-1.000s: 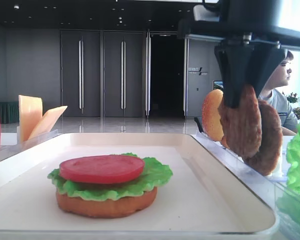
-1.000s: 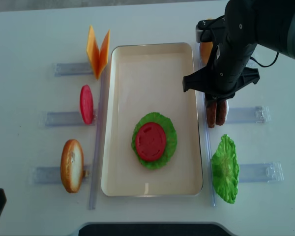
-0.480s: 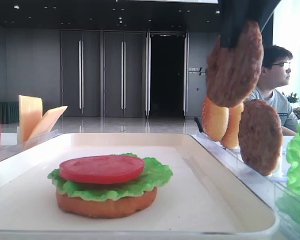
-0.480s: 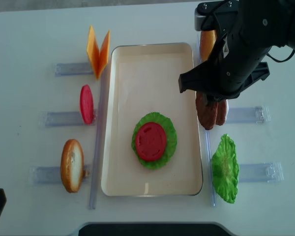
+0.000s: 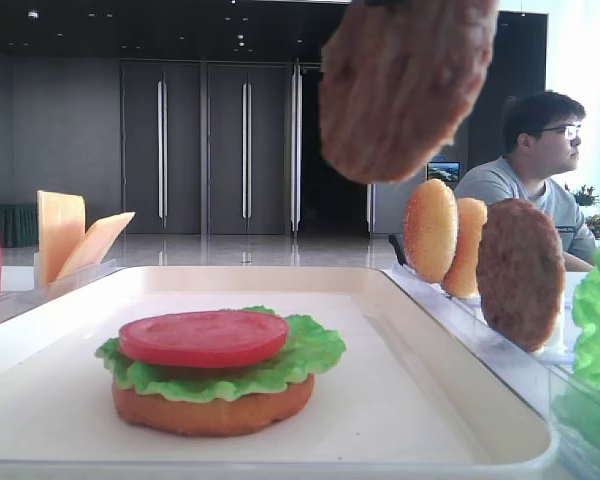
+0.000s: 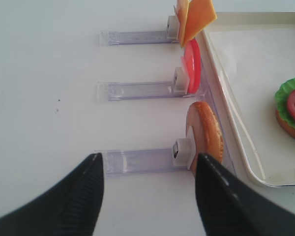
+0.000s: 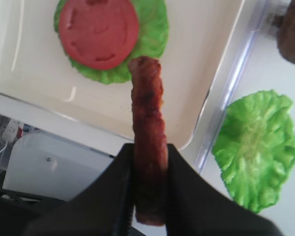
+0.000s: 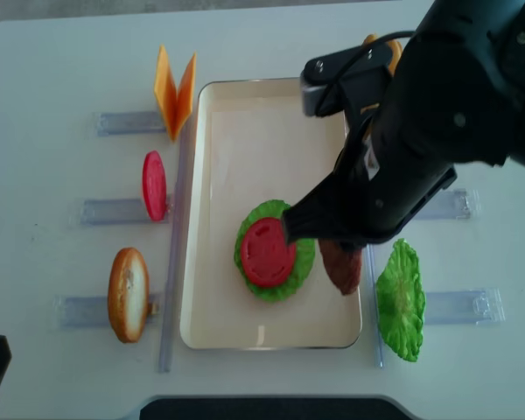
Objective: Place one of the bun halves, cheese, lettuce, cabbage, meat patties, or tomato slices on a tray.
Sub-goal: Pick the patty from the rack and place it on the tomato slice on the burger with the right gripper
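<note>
My right gripper (image 7: 150,164) is shut on a reddish-brown meat patty (image 7: 148,113), held on edge. The patty (image 8: 341,267) hangs over the cream tray (image 8: 245,131), just right of the stack there. In that stack, a tomato slice (image 8: 267,252) lies on lettuce (image 8: 304,254) on a bun half (image 5: 212,408). The held patty (image 5: 405,85) is well above the stack. My left gripper (image 6: 147,167) stands open over the table by a clear holder (image 6: 137,161), left of an upright bun half (image 6: 206,135), and holds nothing.
Left of the tray stand cheese slices (image 8: 175,87), a tomato slice (image 8: 154,185) and a bun half (image 8: 127,293) in holders. To its right are bun halves (image 5: 430,230), another patty (image 5: 520,272) and a lettuce leaf (image 8: 401,302). A seated person (image 5: 535,150) is behind.
The right gripper has lifted the patty out of its holder on the right. It has carried the patty left and forward over the tray, towards the stack. The left gripper has not moved.
</note>
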Robot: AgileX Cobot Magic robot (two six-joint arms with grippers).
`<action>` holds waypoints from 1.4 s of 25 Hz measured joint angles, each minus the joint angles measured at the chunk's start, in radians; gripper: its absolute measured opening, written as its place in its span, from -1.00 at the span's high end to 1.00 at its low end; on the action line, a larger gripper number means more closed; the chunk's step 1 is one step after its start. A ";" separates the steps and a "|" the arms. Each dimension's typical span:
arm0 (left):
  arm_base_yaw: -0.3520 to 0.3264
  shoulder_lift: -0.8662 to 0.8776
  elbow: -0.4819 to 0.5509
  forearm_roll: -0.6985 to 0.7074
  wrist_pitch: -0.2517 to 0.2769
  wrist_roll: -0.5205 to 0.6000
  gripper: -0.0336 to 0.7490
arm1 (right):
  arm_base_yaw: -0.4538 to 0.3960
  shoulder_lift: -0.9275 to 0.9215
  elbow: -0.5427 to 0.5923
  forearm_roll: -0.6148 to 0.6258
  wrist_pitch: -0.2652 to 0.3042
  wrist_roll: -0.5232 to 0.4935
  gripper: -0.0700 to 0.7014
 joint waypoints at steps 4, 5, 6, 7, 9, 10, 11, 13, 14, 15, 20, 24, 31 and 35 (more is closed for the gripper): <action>0.000 0.000 0.000 0.000 0.000 0.000 -0.24 | 0.095 0.000 0.000 0.003 0.000 0.045 0.54; 0.000 0.000 0.000 0.000 0.000 0.000 -0.24 | 0.106 0.000 0.000 0.003 0.000 0.049 0.54; 0.000 0.000 0.000 0.000 0.000 0.000 -0.24 | 0.114 0.000 0.000 0.003 0.000 0.051 0.54; 0.000 0.000 0.000 0.000 0.000 0.000 -0.24 | 0.117 0.000 0.000 0.003 0.000 0.051 0.54; 0.000 0.000 0.000 0.000 0.000 0.000 -0.24 | 0.121 0.000 0.000 0.002 -0.002 0.052 0.54; 0.000 0.000 0.000 0.000 0.000 0.000 -0.24 | 0.122 0.000 0.000 0.002 -0.005 0.052 0.54; 0.000 0.000 0.000 0.000 0.000 0.000 -0.24 | 0.122 0.000 0.000 0.000 -0.013 0.052 0.54; 0.000 0.000 0.000 0.000 0.000 0.000 -0.24 | 0.122 0.000 0.000 0.004 -0.038 0.047 0.54; 0.000 0.000 0.000 0.000 0.000 0.000 -0.24 | 0.122 0.000 0.000 0.020 -0.053 0.033 0.54; 0.000 0.000 0.000 0.000 0.000 0.000 -0.24 | 0.122 0.000 0.000 0.037 -0.073 0.015 0.54; 0.000 0.000 0.000 0.000 0.000 0.000 -0.24 | 0.120 0.000 0.000 0.190 -0.204 -0.157 0.54; 0.000 0.000 0.000 0.000 0.000 0.000 -0.24 | 0.087 0.011 0.000 0.372 -0.251 -0.349 0.54; 0.000 0.000 0.000 0.000 0.000 0.000 -0.24 | -0.036 0.093 0.009 0.685 -0.279 -0.697 0.54; 0.000 0.000 0.000 0.000 0.000 0.000 -0.24 | -0.096 0.138 0.058 0.920 -0.288 -0.944 0.54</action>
